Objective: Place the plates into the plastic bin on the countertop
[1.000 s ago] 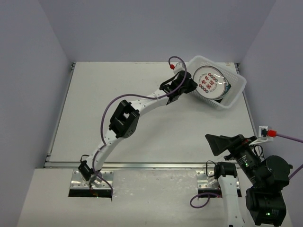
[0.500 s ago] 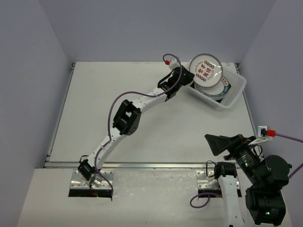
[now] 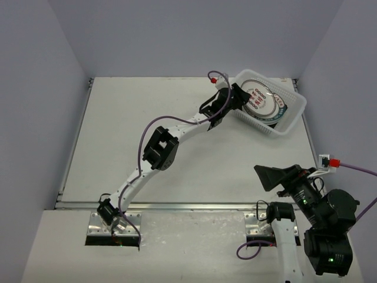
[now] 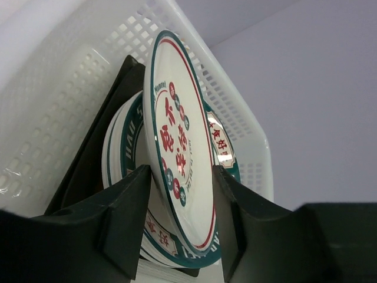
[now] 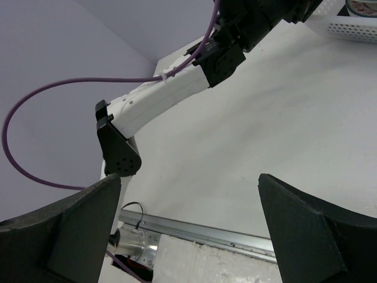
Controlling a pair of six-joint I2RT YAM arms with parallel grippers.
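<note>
Since half a second ago the top plate [image 3: 262, 99] has come down from above the far-left corner of the plastic bin [image 3: 293, 119] and now lies low inside it, over the plates already there. From above, the left gripper [image 3: 234, 97] reaches over the bin's left rim, while the right gripper [image 3: 266, 177] waits well apart at the near right of the countertop [image 3: 147, 106]. In the left wrist view the plate with the red characters stands tilted on edge between the two fingers [image 4: 126, 218], leaning over the stack [image 4: 125, 147]. The jaws are part-way apart astride its rim, and I cannot tell whether they still pinch it. The right wrist view shows its jaws spread wide with nothing between them. These plates look light, rigid, glossy and likely breakable and slippery, so the raised rim seems the best place to hold.
</note>
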